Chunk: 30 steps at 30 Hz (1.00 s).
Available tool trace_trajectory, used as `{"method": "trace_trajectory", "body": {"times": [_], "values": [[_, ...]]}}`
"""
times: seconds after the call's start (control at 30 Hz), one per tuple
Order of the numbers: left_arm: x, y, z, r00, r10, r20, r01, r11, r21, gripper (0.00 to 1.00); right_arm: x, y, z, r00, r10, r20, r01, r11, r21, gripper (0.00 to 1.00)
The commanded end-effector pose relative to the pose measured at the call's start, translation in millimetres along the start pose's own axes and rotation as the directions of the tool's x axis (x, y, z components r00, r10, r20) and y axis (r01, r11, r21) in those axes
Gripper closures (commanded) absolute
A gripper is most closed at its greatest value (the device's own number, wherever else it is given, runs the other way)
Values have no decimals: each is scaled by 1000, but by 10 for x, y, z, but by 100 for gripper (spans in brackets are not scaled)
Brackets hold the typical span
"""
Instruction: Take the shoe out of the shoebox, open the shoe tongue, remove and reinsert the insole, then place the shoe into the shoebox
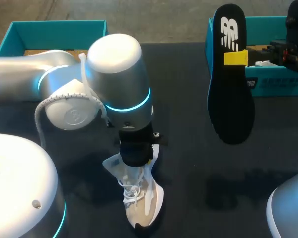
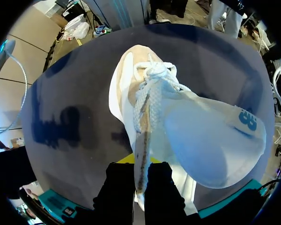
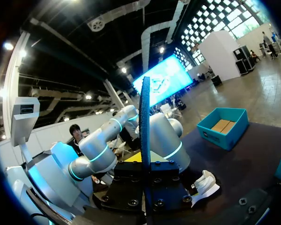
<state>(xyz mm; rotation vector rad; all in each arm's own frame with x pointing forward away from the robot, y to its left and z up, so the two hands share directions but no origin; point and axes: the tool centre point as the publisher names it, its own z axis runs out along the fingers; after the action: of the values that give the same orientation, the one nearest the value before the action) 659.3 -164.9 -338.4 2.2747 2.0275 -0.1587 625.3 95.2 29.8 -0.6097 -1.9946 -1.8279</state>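
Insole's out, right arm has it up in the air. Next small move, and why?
Probably keep the insole still up there while the left hand shifts the shoe straight and lets go. The right jaws hold it upright, clear of the table, off to the shoe's side; the left jaws are shut on the shoe's upper by the laces, shifting it.

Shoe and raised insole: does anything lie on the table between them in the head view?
Nothing: in the head view the dark table between the shoe and the insole is bare.
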Motion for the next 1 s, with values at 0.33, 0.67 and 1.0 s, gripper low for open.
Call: {"method": "trace_trajectory", "body": {"times": [0.33, 0.67, 1.0], "values": [[-77, 92, 215, 998, -41, -38, 42, 999, 9, 100, -14, 5, 20, 1000, 2, 0, -2, 1000, 3, 100], [-157, 126, 343, 1000, -24, -17, 24, 1000, 10, 100, -14, 5, 20, 1000, 2, 0, -2, 1000, 3, 100], [-270, 222, 399, 1000, -1, 8, 1, 1000, -19, 68, -14, 5, 20, 1000, 2, 0, -2, 1000, 3, 100]]}}
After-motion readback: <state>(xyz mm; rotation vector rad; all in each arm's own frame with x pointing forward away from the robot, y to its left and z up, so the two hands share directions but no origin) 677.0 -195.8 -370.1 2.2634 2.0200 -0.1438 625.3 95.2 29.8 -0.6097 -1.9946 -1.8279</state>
